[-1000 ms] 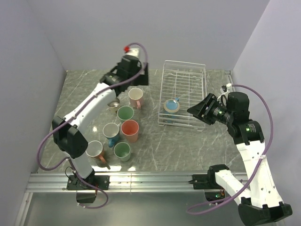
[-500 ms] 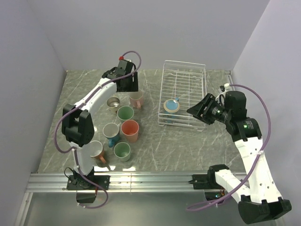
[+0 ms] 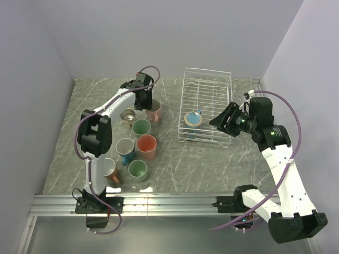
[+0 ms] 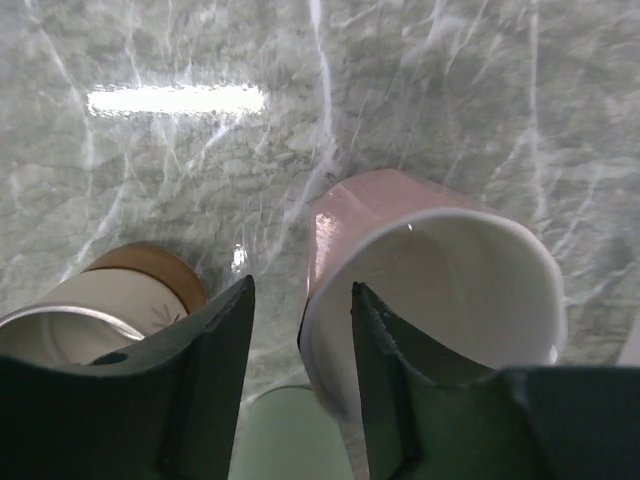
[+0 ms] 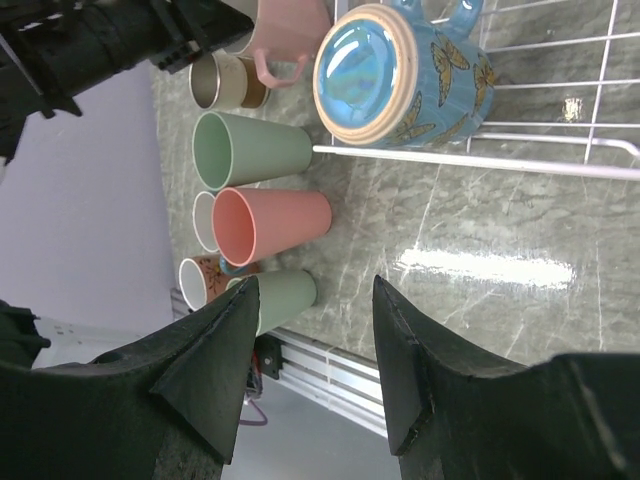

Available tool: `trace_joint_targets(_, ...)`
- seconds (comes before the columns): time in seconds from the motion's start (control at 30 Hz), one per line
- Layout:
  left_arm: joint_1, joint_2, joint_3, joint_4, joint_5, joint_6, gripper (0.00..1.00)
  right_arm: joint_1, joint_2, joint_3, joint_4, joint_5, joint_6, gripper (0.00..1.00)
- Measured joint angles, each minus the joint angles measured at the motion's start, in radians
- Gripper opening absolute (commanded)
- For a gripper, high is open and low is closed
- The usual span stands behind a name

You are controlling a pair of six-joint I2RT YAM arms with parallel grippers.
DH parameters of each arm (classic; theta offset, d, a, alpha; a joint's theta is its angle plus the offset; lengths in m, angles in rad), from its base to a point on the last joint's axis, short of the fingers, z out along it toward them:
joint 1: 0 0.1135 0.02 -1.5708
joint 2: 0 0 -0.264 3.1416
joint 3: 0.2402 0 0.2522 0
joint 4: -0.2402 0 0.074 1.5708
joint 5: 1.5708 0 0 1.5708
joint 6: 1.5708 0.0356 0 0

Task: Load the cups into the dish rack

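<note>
Since a second ago the left arm (image 3: 113, 104) had moved its elbow away from its base, toward the far side. The left gripper (image 4: 300, 290) had come down from the far part of the table (image 3: 180, 159) onto the pink cup (image 4: 440, 290). The right gripper (image 5: 315, 285) had moved only a little toward the dish rack (image 3: 207, 71).

We saw the pink cup standing upright on the table, so its long axis was vertical and its mouth pointed up. In the right wrist view its handle pointed to the near side, where the green cup (image 5: 250, 150) stood. The left gripper was spread, and the wall of the pink cup nearest to the wrist camera lay between its two fingers (image 4: 205, 380). One finger was over the mouth and the other was outside the cup. We could not tell if a finger touched the wall. The metallic cup (image 4: 95, 305) stood just beside the outer finger, also with its mouth up.

The dish rack lay to the right of the cups, with its long axis running from near to far. The blue cup (image 5: 400, 70) stood upside down in its near left corner, mouth down. The right gripper was spread too, with nothing between its fingers. It hung by the near right corner of the rack, and the blue cup lay ahead of its fingers, apart from them.
</note>
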Motion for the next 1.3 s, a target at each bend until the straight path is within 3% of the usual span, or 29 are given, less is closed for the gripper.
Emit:
trace_joint_targets(0.1, 0.003, 0.031, 0.004, 0.001, 0.016, -0.003, 0.25, 0.005, 0.007, 0.009, -0.001, 0.007, -0.008, 0.56)
trace_joint_targets(0.13, 0.003, 0.036, 0.004, 0.003, 0.023, -0.003, 0.02, 0.006, 0.008, 0.009, -0.001, 0.008, -0.009, 0.56)
trace_joint_targets(0.17, 0.003, 0.037, 0.004, 0.002, 0.020, -0.010, 0.00, 0.007, 0.008, 0.009, -0.002, 0.010, -0.010, 0.56)
trace_joint_targets(0.47, 0.018, 0.038, 0.024, -0.007, 0.083, -0.003, 0.00, 0.016, 0.011, 0.021, -0.010, 0.022, -0.019, 0.56)
trace_joint_targets(0.6, 0.036, 0.012, 0.022, 0.052, 0.230, -0.004, 0.00, 0.017, 0.028, 0.083, -0.012, 0.024, -0.026, 0.57)
trace_joint_targets(0.83, 0.061, -0.255, -0.156, 0.339, 0.571, -0.065, 0.00, 0.019, 0.068, 0.179, 0.090, -0.107, 0.040, 0.61)
trace_joint_targets(0.93, 0.061, -0.358, -0.177, 0.472, 0.706, -0.128, 0.00, 0.020, 0.078, 0.172, 0.180, -0.207, 0.108, 0.90)
trace_joint_targets(0.97, 0.061, -0.389, -0.188, 0.531, 0.753, -0.160, 0.00, 0.023, 0.080, 0.163, 0.214, -0.235, 0.130, 0.94)
trace_joint_targets(1.17, 0.059, -0.530, -0.369, 0.978, 0.981, -0.453, 0.00, 0.059, 0.093, 0.111, 0.374, -0.362, 0.235, 0.96)
trace_joint_targets(1.3, 0.046, -0.557, -0.478, 1.165, 1.041, -0.608, 0.00, 0.079, 0.095, 0.105, 0.483, -0.414, 0.298, 0.97)
